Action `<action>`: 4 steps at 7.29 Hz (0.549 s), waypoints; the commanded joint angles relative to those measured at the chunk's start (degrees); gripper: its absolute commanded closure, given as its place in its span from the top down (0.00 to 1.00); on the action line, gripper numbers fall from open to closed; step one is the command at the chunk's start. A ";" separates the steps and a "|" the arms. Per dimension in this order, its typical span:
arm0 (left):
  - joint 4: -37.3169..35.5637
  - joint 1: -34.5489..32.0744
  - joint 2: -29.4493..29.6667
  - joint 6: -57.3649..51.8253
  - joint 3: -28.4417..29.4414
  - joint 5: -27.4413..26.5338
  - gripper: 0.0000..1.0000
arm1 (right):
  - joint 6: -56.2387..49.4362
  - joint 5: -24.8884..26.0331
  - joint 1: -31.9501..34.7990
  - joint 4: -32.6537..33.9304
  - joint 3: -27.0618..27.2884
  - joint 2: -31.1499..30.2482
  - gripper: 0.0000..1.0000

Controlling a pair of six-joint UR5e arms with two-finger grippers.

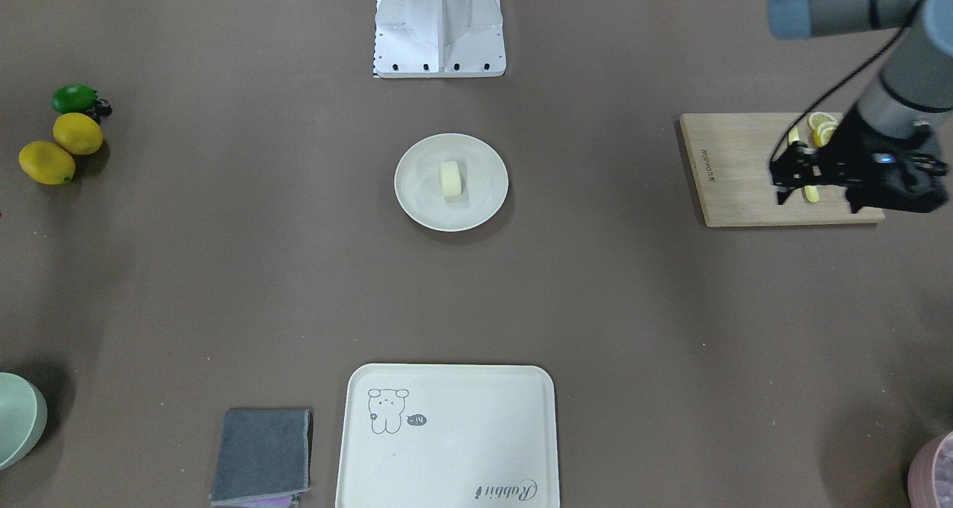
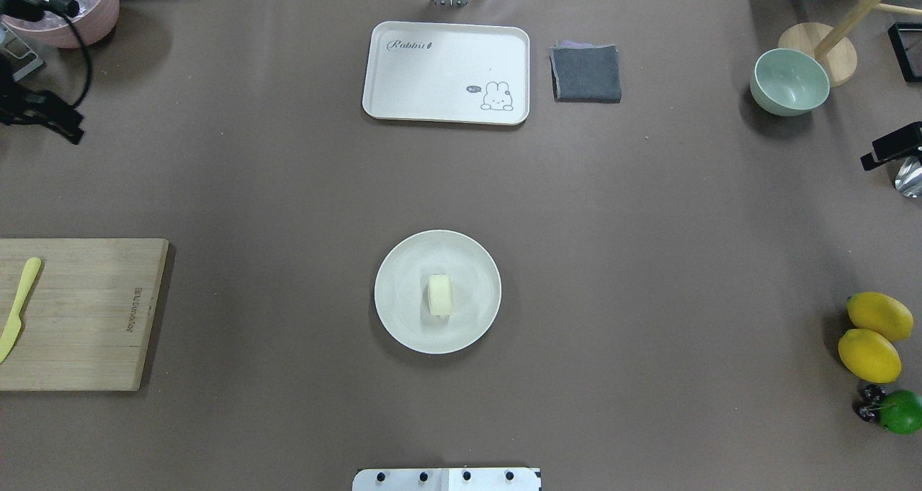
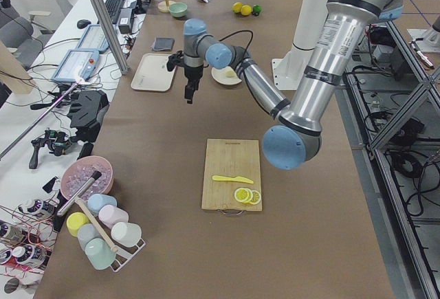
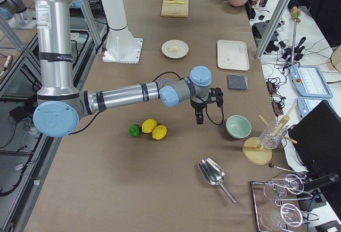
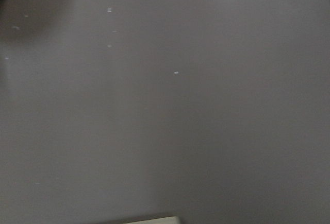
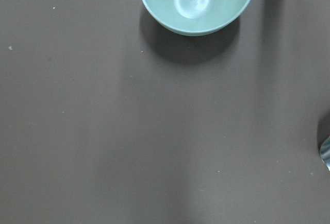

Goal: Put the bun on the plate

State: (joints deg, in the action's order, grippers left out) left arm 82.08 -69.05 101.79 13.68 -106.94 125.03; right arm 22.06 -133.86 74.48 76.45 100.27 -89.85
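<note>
The bun (image 1: 450, 178) (image 2: 440, 294) is a small pale lump lying on the middle of the round cream plate (image 1: 417, 199) (image 2: 403, 318), which is at the table's centre. No gripper touches either. My left gripper (image 1: 793, 191) (image 2: 68, 129) hangs high over the table's left end, far from the plate. Its fingers look parted and hold nothing. My right gripper (image 2: 875, 160) (image 4: 199, 118) hovers near the pale green bowl (image 2: 789, 82) at the right end. It is wide open. Both wrist views show no fingers.
A wooden cutting board (image 1: 733, 173) with lemon slices (image 1: 823, 128) and a yellow knife (image 2: 18, 307) lies at the left end. The rabbit tray (image 1: 447, 433) and a grey cloth (image 1: 262, 454) are at the far edge. Two lemons (image 1: 59, 150) and a lime (image 1: 74, 98) are on the right.
</note>
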 commanded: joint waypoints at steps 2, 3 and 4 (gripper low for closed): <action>3.08 -11.25 -6.52 -23.76 10.85 3.20 0.98 | -7.28 -0.53 4.44 0.02 -0.07 -4.01 1.00; 3.00 -14.06 -7.91 -23.35 10.96 3.90 0.98 | -7.30 -0.53 4.62 0.02 0.01 -4.28 1.00; 3.08 -16.53 -9.58 -23.26 10.96 6.17 0.98 | -7.30 -0.44 4.63 0.02 0.01 -4.29 1.00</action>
State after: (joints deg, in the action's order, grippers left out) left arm 85.06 -82.23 94.11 -8.95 -96.55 129.16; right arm 15.18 -134.35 78.81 76.46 100.27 -93.82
